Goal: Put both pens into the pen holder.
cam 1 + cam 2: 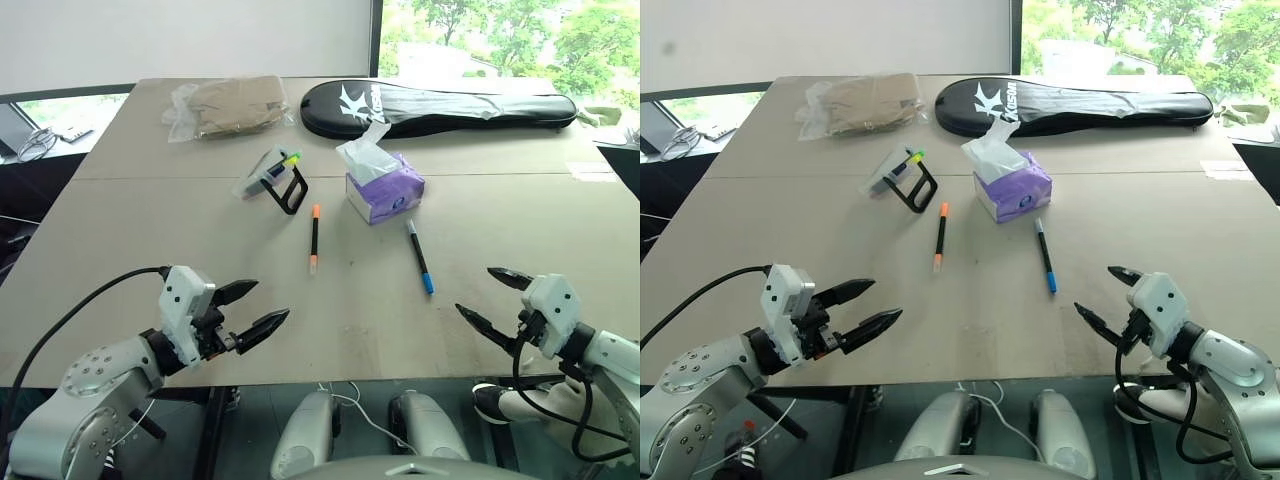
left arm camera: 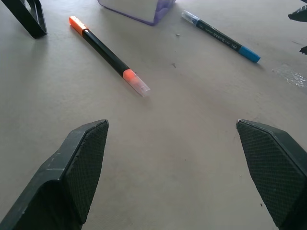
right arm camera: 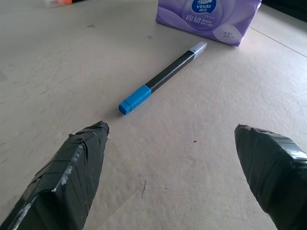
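Surface [image 1: 150,230] bare near both grippers. Orange-ended pen [image 1: 314,238] lies near-far, ahead-right of left gripper [image 1: 254,310]; blue-capped pen [image 1: 420,257] ahead-left of right gripper [image 1: 489,298]. Fingers apart, empty.

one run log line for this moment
left tool: open | right tool: open | orange-ended black pen, blue-capped pen: on table | clear-grey pen holder: unfilled

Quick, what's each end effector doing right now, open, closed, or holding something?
Left end effector: open, holding nothing, above the table.
Right end effector: open, holding nothing.
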### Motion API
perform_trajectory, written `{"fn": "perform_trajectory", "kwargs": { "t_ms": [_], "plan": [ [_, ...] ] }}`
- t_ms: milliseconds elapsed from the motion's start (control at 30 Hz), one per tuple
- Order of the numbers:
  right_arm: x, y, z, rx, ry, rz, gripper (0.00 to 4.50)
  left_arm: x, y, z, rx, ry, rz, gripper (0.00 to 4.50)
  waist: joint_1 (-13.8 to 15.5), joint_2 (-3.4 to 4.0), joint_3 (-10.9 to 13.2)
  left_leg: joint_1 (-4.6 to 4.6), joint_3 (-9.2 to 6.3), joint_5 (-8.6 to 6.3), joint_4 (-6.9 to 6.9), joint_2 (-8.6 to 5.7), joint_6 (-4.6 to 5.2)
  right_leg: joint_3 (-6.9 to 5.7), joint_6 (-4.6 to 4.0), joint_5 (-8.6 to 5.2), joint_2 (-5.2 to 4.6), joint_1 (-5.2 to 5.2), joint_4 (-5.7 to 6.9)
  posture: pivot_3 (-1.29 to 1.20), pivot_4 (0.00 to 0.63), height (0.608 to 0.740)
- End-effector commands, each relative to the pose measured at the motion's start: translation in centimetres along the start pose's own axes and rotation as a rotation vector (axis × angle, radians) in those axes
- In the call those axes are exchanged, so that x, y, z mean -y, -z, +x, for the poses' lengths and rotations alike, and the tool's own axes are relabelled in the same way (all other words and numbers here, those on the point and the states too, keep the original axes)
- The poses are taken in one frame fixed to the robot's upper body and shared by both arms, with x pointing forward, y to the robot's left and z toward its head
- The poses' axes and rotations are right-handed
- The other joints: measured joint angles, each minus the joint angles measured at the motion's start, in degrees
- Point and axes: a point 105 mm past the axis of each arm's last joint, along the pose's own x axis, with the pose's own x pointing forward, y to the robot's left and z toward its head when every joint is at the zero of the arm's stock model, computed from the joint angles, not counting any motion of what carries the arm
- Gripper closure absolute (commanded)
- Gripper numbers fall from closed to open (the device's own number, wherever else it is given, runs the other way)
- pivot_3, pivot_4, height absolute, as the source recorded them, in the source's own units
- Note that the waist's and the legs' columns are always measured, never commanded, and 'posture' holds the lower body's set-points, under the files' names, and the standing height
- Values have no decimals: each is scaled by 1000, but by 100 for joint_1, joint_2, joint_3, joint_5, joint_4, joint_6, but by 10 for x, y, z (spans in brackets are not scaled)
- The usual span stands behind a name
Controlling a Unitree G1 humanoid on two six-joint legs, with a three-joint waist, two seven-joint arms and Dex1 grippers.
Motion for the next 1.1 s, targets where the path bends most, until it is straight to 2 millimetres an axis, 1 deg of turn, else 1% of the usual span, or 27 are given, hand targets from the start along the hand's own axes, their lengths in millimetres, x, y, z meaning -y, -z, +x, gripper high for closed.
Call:
{"fn": "perform_trajectory", "kwargs": {
  "t_ms": [33,100,133,167,233,267,333,400,467,500,567,633,700,733,767,800,867,1000,1033,1100],
  "plan": [
    [-1,-22,0,77,0,-38,0,-3,-15,16,60,-17,52,72,0,2,0,0,0,0,0,0,0,0,0,0,0,0,0,0,150,740],
    [-8,-38,4,152,-21,-54,0,-6,-41,40,119,-30,121,72,73,8,2,0,-3,0,1,-5,0,-4,1,0,-2,1,1,0,150,740],
    [-11,-47,5,192,-30,-71,0,-7,-51,51,130,-34,134,72,100,5,3,-3,-19,2,12,-7,1,-23,5,2,-1,6,5,0,150,740],
    [-12,-51,5,213,-30,-76,0,-8,-58,58,137,-31,152,72,116,0,2,-6,-28,2,20,-5,-1,-33,20,11,4,10,5,0,150,740],
    [-13,-58,5,245,-18,-81,0,-8,-71,72,134,-23,180,72,78,-6,-4,1,-34,2,31,-2,-3,-47,24,14,10,23,4,0,150,740],
    [-13,-61,4,257,-9,-80,0,-12,-75,81,92,-37,204,72,38,-6,-4,1,-30,1,29,-4,-3,-49,24,14,6,25,4,0,150,740],
    [-12,-63,4,268,10,-68,0,-15,-86,96,59,-48,267,72,2,-7,-2,0,-23,1,28,-11,-2,-48,25,14,3,23,2,0,150,740],
    [-10,-61,5,262,42,-64,0,-15,-96,119,10,-31,330,72,0,-10,1,-4,-20,1,27,-12,-2,-46,26,14,5,18,1,0,150,740],
    [-8,-54,6,244,80,-67,0,-21,-108,155,-39,-57,355,72,22,-12,1,-6,-28,1,27,-14,-2,-58,26,14,17,19,2,0,150,740],
    [-7,-52,7,238,101,-61,0,-21,-113,175,-67,-65,399,72,41,-12,1,-8,-35,1,27,-20,-2,-66,26,14,22,20,2,0,150,740],
    [-5,-50,7,233,125,-54,0,-19,-116,197,-107,-61,468,72,61,-15,1,-9,-41,2,34,-29,-2,-78,28,14,22,29,3,0,150,740],
    [-3,-50,8,236,141,-53,0,-16,-116,215,-130,-37,469,72,-25,-11,0,-7,-32,2,35,-31,-2,-64,33,12,16,30,4,0,150,740],
    [-3,-50,9,239,157,-57,0,-24,-115,238,-167,-91,466,72,-72,-13,2,-8,-19,5,33,-27,-6,-48,35,10,17,20,4,0,150,740],
    [-4,-52,9,242,170,-60,0,-22,-110,251,-201,-87,447,72,-66,-15,3,-10,-21,6,33,-27,-8,-51,35,10,18,16,7,0,150,740],
    [-4,-53,9,246,187,-60,0,-20,-103,261,-246,-85,501,72,-79,-16,3,-18,-24,4,33,-28,-6,-57,35,10,20,11,7,0,150,740],
    [-4,-54,9,247,198,-64,0,-17,-98,267,-273,-68,515,299,-85,-15,3,-20,-21,2,30,-27,-1,-54,35,10,21,4,8,0,150,740],
    [-6,-54,7,243,211,-70,0,-12,-93,273,-299,-33,483,765,-93,-15,2,-19,-19,2,18,-27,-1,-51,35,10,18,3,11,0,150,740],
    [-8,-52,4,229,242,-71,0,-11,-86,276,-338,0,518,2519,-91,-13,-2,-17,-19,1,18,-30,1,-52,38,8,15,4,10,0,150,740],
    [-8,-52,4,228,246,-71,0,-12,-86,276,-336,3,519,3014,-94,-13,-2,-16,-19,0,18,-31,2,-52,39,8,14,6,10,0,150,740],
    [-8,-51,4,228,253,-69,0,-11,-89,277,-315,6,524,3796,-99,-13,-2,-11,-18,1,19,-31,2,-51,40,8,14,10,10,0,150,740]
  ]
}}
